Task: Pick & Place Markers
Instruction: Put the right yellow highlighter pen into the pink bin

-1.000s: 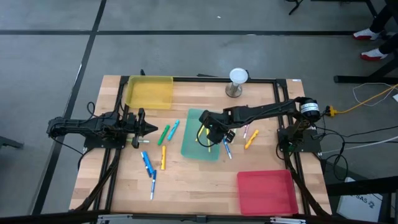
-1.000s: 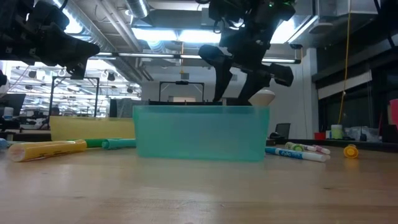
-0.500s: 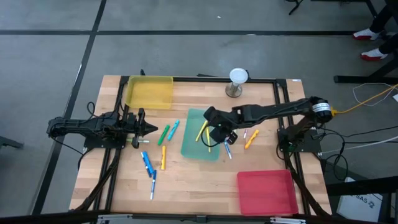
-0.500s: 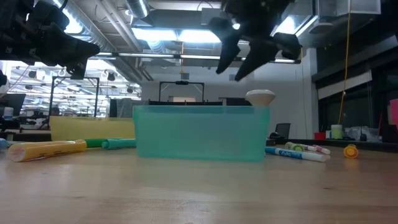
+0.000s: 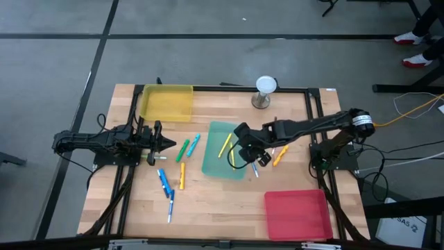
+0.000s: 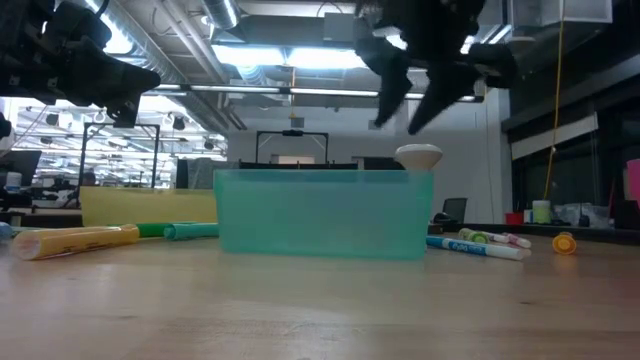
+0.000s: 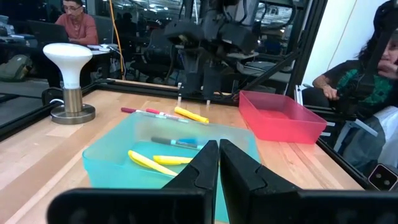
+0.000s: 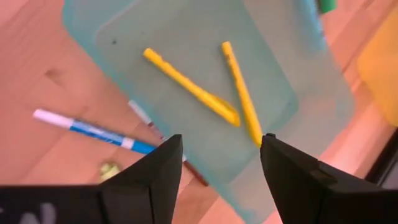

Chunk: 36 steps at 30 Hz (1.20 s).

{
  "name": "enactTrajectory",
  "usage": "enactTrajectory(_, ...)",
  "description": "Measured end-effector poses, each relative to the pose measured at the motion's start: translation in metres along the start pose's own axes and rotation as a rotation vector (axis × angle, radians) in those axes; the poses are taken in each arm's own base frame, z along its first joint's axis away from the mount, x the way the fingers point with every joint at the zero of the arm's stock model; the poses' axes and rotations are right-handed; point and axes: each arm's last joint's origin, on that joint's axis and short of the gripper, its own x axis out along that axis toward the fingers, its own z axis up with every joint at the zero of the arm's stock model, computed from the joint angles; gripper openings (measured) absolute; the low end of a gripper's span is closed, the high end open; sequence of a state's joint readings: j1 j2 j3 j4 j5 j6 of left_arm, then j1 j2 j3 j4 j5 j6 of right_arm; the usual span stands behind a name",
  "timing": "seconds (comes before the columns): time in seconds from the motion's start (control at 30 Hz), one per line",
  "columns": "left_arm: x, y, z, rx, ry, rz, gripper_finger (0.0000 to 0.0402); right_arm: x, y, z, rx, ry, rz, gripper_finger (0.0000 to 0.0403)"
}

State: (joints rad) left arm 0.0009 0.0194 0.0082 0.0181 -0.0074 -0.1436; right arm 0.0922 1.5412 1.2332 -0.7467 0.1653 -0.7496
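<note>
1. High view: the right hand (image 5: 254,154) hangs open and empty over the right edge of the teal tray (image 5: 216,170), which holds two yellow markers (image 5: 225,145). The left hand (image 5: 168,144) is closed and waits at the left side of the wooden surface (image 5: 215,201). More markers lie left of the tray, and others right of it.
2. Low view: the right hand (image 6: 416,92) is above the tray (image 6: 320,215) with its fingers spread apart.
3. Left wrist view: the left fingers (image 7: 200,171) are pressed together and hold nothing.
4. Right wrist view: two yellow markers (image 8: 193,87) lie in the tray; a blue marker (image 8: 93,132) lies just outside it.
</note>
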Motion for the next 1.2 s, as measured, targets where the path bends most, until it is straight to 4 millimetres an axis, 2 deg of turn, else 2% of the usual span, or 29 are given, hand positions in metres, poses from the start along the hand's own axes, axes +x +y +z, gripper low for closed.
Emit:
enactTrajectory(0.2,0.0,0.0,0.0,0.0,-0.001,0.0,0.0008,-0.001,0.018,-0.01,-0.025,0.02,0.033,0.0211)
enactTrajectory(0.57,0.0,0.0,0.0,0.0,0.0,0.0,0.0013,-0.024,0.038,-0.034,-0.028,0.017,0.05,0.0211)
enactTrajectory(0.77,0.0,0.0,0.0,0.0,-0.001,0.0,0.001,-0.031,0.058,-0.048,-0.034,0.04,0.088,0.0211)
enactTrajectory(0.97,0.0,0.0,0.0,0.0,-0.001,0.0,0.0013,-0.031,0.077,-0.07,0.004,0.114,0.161,0.0211)
enactTrajectory(1.2,0.0,0.0,0.0,0.0,-0.001,0.0,0.0009,-0.023,0.092,-0.086,-0.007,0.166,0.215,0.0211)
